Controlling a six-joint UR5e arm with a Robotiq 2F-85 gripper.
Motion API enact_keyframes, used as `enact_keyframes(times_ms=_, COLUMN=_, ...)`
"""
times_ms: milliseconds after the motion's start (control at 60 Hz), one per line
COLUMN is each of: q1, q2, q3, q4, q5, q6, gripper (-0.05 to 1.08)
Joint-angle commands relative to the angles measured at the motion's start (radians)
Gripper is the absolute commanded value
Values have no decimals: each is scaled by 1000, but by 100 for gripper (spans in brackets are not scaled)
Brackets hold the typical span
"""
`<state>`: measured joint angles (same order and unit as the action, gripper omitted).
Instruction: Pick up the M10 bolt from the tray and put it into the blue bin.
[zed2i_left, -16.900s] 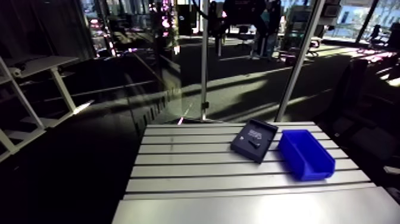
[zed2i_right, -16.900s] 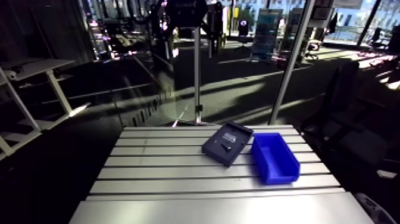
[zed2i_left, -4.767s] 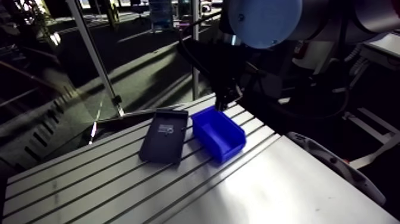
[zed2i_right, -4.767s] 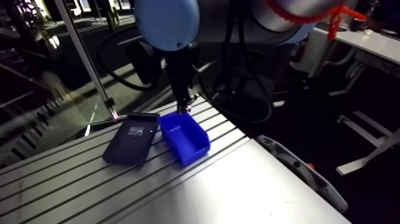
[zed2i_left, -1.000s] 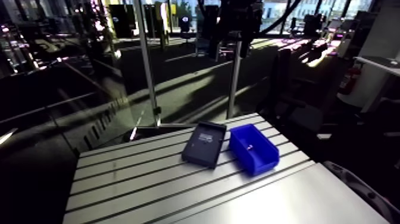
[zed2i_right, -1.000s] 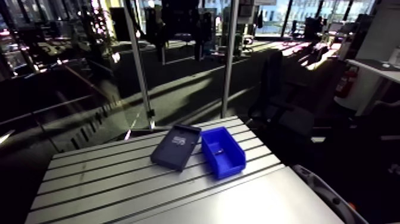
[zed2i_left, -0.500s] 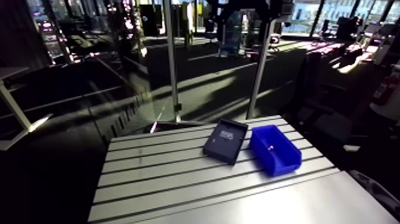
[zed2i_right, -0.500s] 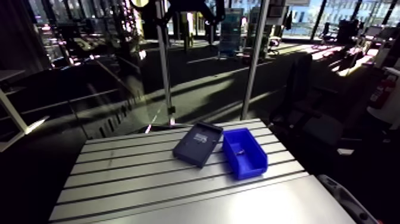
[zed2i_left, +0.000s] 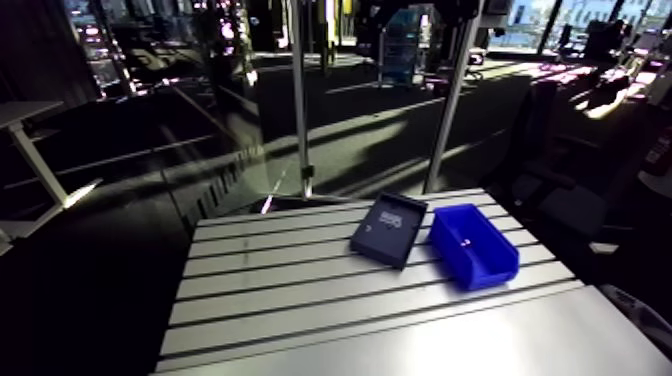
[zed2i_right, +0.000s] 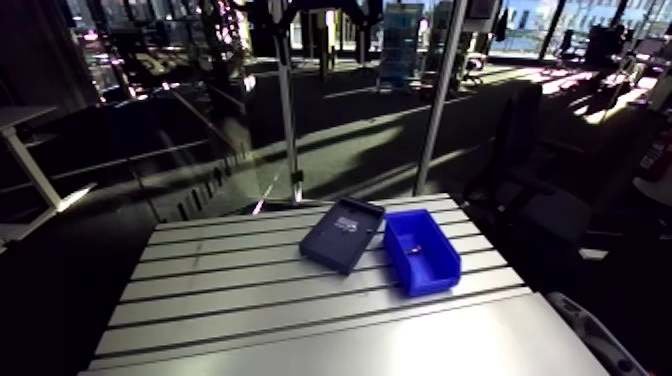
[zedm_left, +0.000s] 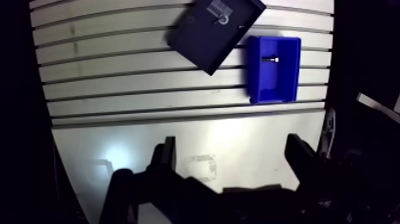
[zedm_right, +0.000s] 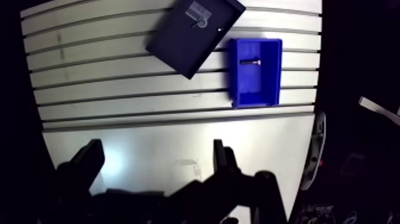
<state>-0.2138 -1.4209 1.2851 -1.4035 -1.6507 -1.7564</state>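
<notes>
So the M10 bolt (zedm_left: 272, 59) is sitting in the blue bin (zedm_left: 288, 80) now. It's a little pale stick lying flat on the bin floor, towards the end farther from the tool. In the oldest arm view shots a dark bit lay in the tray (zedm_left: 202, 42), and that spot is bare now. All I can make out there is a white label (zedm_left: 221, 7) and a small ring-looking thing beside it, too tiny to say what it is.

The tool (zedm_left: 231, 143) is released. In the wrist view its two fingers (zedm_left: 168, 158) stand wide apart with nothing between them, only bare surface (zedm_left: 149, 101) under them. It hangs well back from both the tray and the bin, over the smooth part of the surface, with the slotted part ahead of it.

Earlier on the arm and tool filled the arm view right above the bin. Now they don't show in that view at all, just the surface with the two containers on it. Just before this the bolt was already in the bin, so no change there.

Tray and bin look the same as in every earlier shot: side by side, the tray turned at an angle, one edge close to the bin's long wall. I can't tell if they actually touch. The framing has shifted, but that's the camera moving, not the things.
</notes>
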Motion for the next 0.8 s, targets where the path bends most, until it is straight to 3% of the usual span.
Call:
enact_keyframes(times_ms=17, q1=7, q2=3, q3=4, q4=-10, q5=2, q6=2, gripper=1)
enact_keyframes(times_ms=150, q1=7, q2=3, q3=9, q4=-16, q5=9, q6=4, gripper=1)
enact_keyframes(times_ms=800, q1=8, q2=10, q3=3, q4=-16, q5=4, q6=4, gripper=1)
